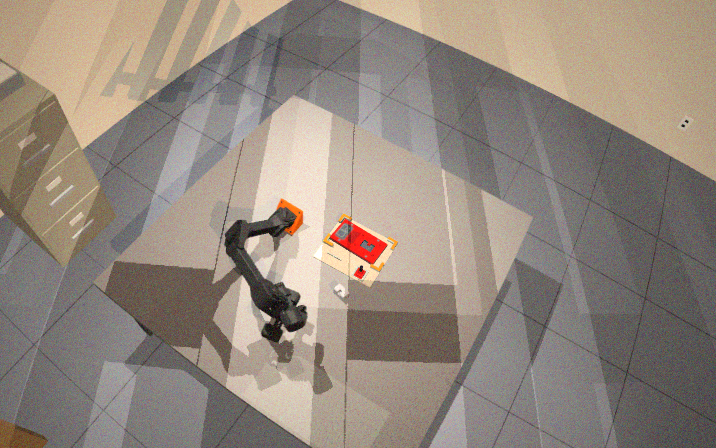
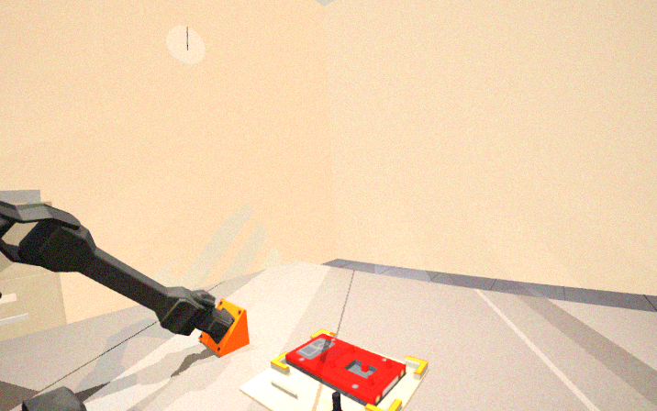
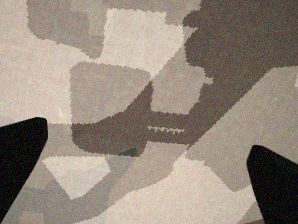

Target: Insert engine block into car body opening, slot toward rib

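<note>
Top view: the engine block (image 1: 340,289), a small pale piece, lies on the counter (image 1: 422,221) just off the near edge of the cream base board (image 1: 337,257); its long axis cannot be told at this size. The red car body (image 1: 359,243) lies flat on the board. The arm (image 1: 248,264) folds back from its orange mount (image 1: 295,217); the end effector (image 1: 274,330) hangs spread and empty, well apart from the block.

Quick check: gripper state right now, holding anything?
Gripper: open wide, holding nothing; only the table surface shows between its fingers.
</note>
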Robot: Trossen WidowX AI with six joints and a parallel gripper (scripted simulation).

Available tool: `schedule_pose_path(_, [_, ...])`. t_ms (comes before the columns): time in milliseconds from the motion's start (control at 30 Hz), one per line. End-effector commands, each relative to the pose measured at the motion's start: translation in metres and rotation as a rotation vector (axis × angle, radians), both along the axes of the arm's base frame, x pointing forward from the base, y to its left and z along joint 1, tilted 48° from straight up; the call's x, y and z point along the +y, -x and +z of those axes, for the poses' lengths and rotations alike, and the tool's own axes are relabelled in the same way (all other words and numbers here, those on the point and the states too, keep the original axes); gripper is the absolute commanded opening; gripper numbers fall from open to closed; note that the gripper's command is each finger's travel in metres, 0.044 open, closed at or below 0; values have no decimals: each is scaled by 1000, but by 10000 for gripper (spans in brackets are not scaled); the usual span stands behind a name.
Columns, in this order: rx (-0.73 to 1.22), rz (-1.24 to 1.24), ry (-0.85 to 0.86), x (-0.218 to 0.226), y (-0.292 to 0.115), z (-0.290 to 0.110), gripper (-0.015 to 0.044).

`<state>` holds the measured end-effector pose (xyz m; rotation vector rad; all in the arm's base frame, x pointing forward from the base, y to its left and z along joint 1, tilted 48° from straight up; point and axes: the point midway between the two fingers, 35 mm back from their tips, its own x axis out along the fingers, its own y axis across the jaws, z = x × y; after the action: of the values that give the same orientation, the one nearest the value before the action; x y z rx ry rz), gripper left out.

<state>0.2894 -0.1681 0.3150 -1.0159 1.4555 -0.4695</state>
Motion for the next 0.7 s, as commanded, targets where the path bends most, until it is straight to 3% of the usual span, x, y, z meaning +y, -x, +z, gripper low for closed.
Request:
schedule_pose_path(0, [91, 84, -15, 19, -15, -16, 440])
schedule_pose_path(667, [604, 533, -10, 142, -63, -106, 440])
